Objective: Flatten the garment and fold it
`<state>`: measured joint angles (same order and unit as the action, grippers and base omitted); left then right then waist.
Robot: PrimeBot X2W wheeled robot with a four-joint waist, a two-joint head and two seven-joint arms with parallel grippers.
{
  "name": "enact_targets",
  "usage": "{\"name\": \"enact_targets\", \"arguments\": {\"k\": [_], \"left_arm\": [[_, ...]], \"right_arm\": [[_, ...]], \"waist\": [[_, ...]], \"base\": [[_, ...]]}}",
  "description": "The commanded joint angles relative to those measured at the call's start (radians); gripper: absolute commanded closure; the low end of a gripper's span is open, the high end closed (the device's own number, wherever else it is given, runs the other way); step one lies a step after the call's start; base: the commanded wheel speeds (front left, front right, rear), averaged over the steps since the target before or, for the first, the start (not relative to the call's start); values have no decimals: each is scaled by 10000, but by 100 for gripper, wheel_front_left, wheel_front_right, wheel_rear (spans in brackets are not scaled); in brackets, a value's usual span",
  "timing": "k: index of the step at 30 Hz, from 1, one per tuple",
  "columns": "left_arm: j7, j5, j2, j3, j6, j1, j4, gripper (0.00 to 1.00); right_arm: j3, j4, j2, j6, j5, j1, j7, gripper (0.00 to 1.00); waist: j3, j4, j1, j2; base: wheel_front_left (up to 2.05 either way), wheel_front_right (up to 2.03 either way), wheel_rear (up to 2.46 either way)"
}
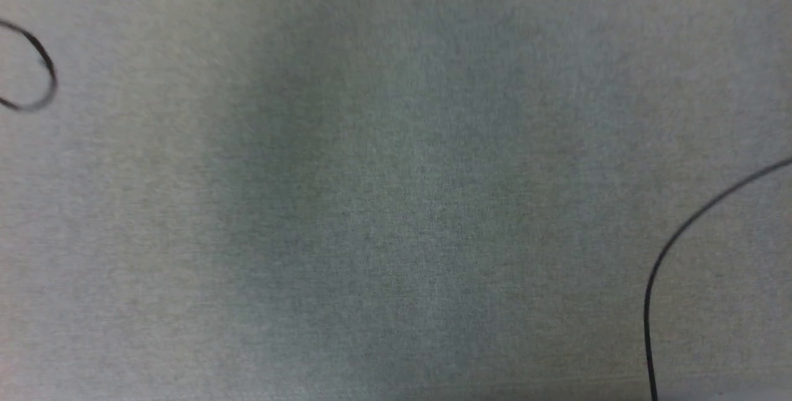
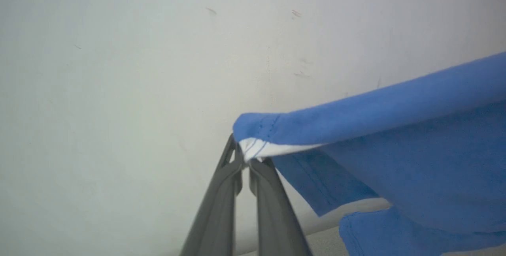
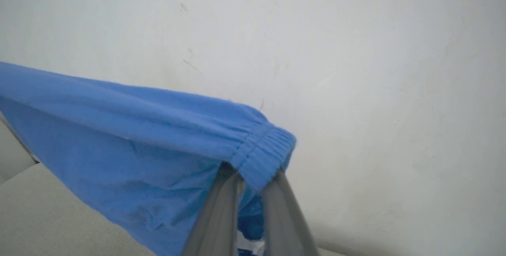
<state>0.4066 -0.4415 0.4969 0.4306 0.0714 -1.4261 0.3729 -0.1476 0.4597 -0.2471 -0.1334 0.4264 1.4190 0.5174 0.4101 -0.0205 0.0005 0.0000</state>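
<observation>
The garment [image 2: 415,157] is bright blue fabric, lifted and stretched in front of a pale wall. In the left wrist view my left gripper [image 2: 246,160] is shut on a corner of it where a white trim band shows, and the cloth hangs away to the right. In the right wrist view my right gripper [image 3: 253,179] is shut on the gathered elastic waist of the garment [image 3: 130,141], which spreads off to the left and sags below the fingers.
A grey cloth-covered table surface [image 1: 396,203] lies below in the head view, with a thin black cable [image 1: 665,252] curving at the right and a black cable loop [image 1: 43,70] at the left edge. A scuffed white wall [image 3: 375,70] stands behind the garment.
</observation>
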Motion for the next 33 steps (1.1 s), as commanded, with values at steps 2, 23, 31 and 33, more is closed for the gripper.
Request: {"name": "enact_targets", "arguments": {"k": [2, 23, 31, 33], "left_arm": [[-560, 338, 163, -184, 202, -741, 616, 100], [-3740, -438, -1161, -683, 1026, 1810, 3387, 100], [-4745, -987, -993, -857, 1347, 6147, 2297, 100], [-4541, -1126, -590, -875, 1616, 8001, 1097, 100]], "right_arm": [[-109, 663, 128, 27, -276, 911, -1041, 100], [-1847, 4299, 1121, 27, -105, -514, -4349, 100], [-3126, 3424, 915, 27, 607, -4284, -4984, 100], [-3302, 2517, 576, 27, 761, -5778, -5013, 100]], "waist": [[1664, -509, -5, 0], [1178, -164, -5, 0], [-1093, -33, -5, 0], [-1859, -55, -5, 0]], "base": [[0, 0, 0], [0, 0, 0], [0, 0, 0], [0, 0, 0]]}}
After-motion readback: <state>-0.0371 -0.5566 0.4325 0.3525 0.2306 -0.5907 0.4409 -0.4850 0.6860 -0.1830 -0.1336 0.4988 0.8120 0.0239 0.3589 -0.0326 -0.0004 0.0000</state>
